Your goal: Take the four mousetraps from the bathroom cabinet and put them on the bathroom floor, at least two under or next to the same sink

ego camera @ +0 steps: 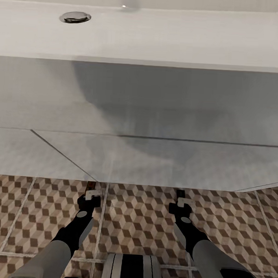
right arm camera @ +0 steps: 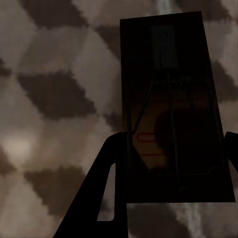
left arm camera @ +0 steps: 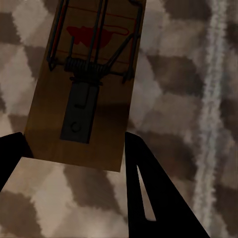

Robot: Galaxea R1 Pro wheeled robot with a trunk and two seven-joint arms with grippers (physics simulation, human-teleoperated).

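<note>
Cube-patterned bathroom floor [ego camera: 41, 215] fills the lower part of your head view, with the wide white sink [ego camera: 160, 38] hanging straight ahead, its chrome drain [ego camera: 75, 17] near the back left of the basin and its grey underside casting shadow over the tiles below. You have both arms reaching forward at the sink's front edge: the left gripper [ego camera: 92, 192] and right gripper [ego camera: 181, 196] each carry something small and dark at the tips, just short of the shadowed strip. I judge you are at the placing step, so your next move calls for lowering both pieces flat onto the tiles under or right beside the basin, then letting go. From the left wrist view, the left gripper [left arm camera: 74, 148] has its fingers pressed against the two long edges of a mousetrap [left arm camera: 84, 84], spring and red mark facing the camera, with a pale grout line [left arm camera: 215, 99] beyond it. From the right wrist view, the right gripper [right arm camera: 173, 163] is clamped likewise on a second mousetrap [right arm camera: 173, 99], deep in shadow above the tiles. Nothing lies on the floor ahead of you; only the sink's low front could catch your wrists.
</note>
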